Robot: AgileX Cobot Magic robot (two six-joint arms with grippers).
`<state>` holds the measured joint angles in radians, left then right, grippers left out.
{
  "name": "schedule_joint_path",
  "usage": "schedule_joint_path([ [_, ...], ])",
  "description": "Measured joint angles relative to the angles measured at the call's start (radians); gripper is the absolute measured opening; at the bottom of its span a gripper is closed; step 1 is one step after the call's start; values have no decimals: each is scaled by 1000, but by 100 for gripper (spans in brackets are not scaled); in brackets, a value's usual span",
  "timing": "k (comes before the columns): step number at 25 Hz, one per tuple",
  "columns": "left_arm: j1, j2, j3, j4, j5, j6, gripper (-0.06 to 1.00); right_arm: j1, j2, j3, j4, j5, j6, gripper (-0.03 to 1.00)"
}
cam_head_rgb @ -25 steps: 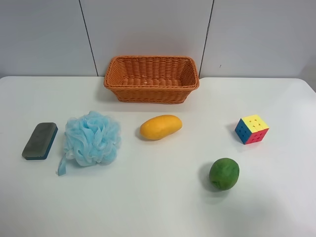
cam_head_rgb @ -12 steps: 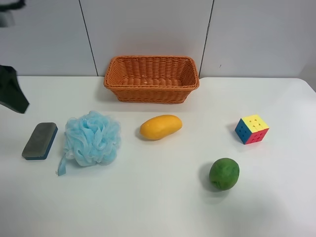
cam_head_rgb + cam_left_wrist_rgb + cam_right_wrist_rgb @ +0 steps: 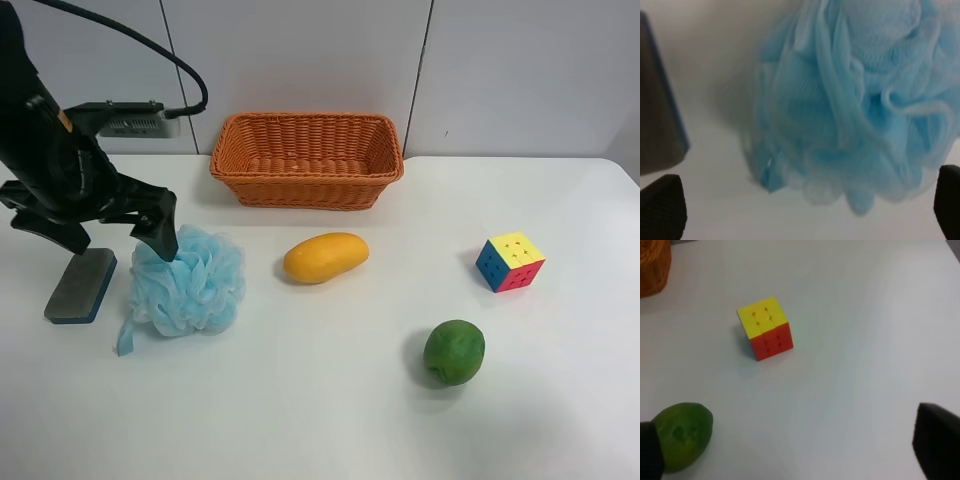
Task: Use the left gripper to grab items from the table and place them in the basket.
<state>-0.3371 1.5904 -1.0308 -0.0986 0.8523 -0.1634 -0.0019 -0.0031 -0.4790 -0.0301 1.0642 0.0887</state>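
White table [image 3: 320, 430] under grey wall panels. Left gripper [image 3: 112, 238]: hangs toward 9 o'clock of the table, jaws wide apart, clamps nothing. Straddles the gap between the bath pouf [image 3: 195, 285] and the eraser [image 3: 80, 285], one finger over the pouf's 10 o'clock edge, the other over the eraser's far end; cannot tell whether either touches. Trails a black cable [image 3: 150, 45] up toward 12 o'clock. In the left wrist view, blurred light-blue mesh fills the space between the two dark fingertips, with the grey-and-blue eraser at one side. Pouf: lies on the table, strap [image 3: 124, 335] trailing toward 7 o'clock, eraser just beside it at 9 o'clock. Mango [image 3: 325, 257]: sits near the pouf at 3 o'clock, close to the table's middle. Basket [image 3: 300, 192]: stands at 12 o'clock against the wall, holds nothing that shows. Puzzle cube [image 3: 510, 262]: rests at 3 o'clock of the table, well apart from the mango. Green fruit [image 3: 454, 352]: lies at 5 o'clock, near the cube. Right gripper [image 3: 792, 450]: seen only in the right wrist view, jaws spread wide, grips nothing, green fruit beside one finger.
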Motion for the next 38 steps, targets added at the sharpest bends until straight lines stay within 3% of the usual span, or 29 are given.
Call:
schedule_joint_path([
  [7,0,128,0,-89,-116,45,99,0,0,0,0,0,0,99],
  [19,0,292,-4,-148,-222,72,98,0,0,0,0,0,0,99],
  [21,-1,302,-4,-157,-228,74,91,0,0,0,0,0,0,99],
  [23,-2,306,-4,-159,-228,74,75,0,0,0,0,0,0,99],
  [25,-2,306,-6,-160,-228,74,53,0,0,0,0,0,0,99],
  [26,-2,306,-6,-160,-228,74,49,0,0,0,0,0,0,99],
  [38,-2,289,-6,-152,-206,74,48,0,0,0,0,0,0,99],
])
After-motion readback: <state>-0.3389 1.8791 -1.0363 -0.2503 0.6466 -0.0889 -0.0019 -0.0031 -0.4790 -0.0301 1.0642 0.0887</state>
